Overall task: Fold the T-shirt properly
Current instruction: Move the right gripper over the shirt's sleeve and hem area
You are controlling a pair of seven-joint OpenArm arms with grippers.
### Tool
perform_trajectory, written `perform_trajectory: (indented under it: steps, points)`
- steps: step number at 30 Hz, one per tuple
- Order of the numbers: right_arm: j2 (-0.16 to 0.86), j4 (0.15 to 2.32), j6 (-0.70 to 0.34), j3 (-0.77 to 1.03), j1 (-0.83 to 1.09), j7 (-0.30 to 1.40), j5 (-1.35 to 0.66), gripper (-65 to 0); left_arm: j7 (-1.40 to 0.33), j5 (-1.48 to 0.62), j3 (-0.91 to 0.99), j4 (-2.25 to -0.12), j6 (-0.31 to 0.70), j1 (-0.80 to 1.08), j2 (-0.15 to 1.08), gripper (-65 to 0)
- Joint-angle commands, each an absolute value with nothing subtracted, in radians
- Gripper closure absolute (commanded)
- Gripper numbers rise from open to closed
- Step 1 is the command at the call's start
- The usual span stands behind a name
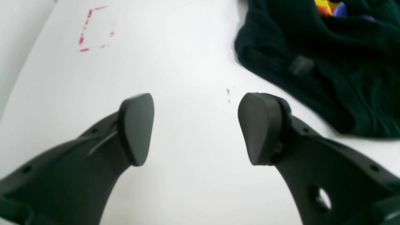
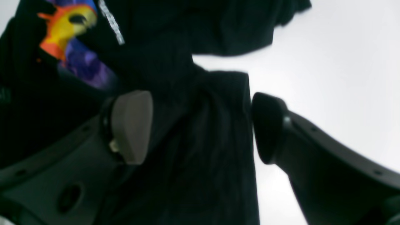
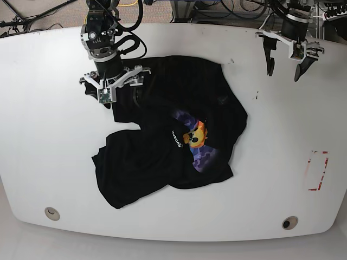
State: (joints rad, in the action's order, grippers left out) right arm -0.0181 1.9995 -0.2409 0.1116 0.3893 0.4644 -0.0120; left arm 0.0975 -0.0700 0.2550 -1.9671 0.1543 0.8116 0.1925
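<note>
The black T-shirt [image 3: 162, 151] lies crumpled in the middle of the white table [image 3: 49, 135], its yellow-orange face print [image 3: 196, 135] facing up. My right gripper [image 3: 115, 91] hovers over the shirt's far left corner. In the right wrist view its fingers [image 2: 131, 125] stand wide apart, and the dark cloth [image 2: 175, 47] runs beneath the right gripper [image 2: 200, 125]. My left gripper [image 3: 284, 69] is at the far right, over bare table and apart from the shirt. In the left wrist view the left gripper [image 1: 197, 125] is open and empty, with the T-shirt [image 1: 328, 62] to its upper right.
A red dashed rectangle [image 3: 317, 170] is marked on the table near the right edge; the same red marking [image 1: 93, 28] shows in the left wrist view. Two round holes [image 3: 52, 213] [image 3: 289, 222] sit near the front edge. Cables run along the back.
</note>
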Motion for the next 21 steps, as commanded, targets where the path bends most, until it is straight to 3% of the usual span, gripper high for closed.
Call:
perform_trajectory:
  steps: [1, 7, 15, 21]
  points:
    - [-0.008, 2.010, -0.264, 0.112, 0.337, 0.446, -0.007, -52.0, 0.119, -0.080, 0.259, -1.992, 0.154, 0.811, 0.195, -41.0]
    - [-0.005, 1.961, -0.301, 0.110, 0.250, 0.461, 0.001, -48.7, 0.114, -0.080, 0.253, -1.991, 0.154, 0.791, 0.193, -41.1]
    - [-0.013, 1.788, -0.362, 0.141, 0.094, 0.510, -0.001, -36.7, 0.112, -0.078, 0.248, -1.987, 0.161, 0.762, 0.191, -41.2]
    - [-0.010, 1.733, -0.433, 0.142, 0.057, 0.535, -0.001, -42.0, 0.117, -0.078, 0.251, -1.985, 0.167, 0.774, 0.191, -41.1]
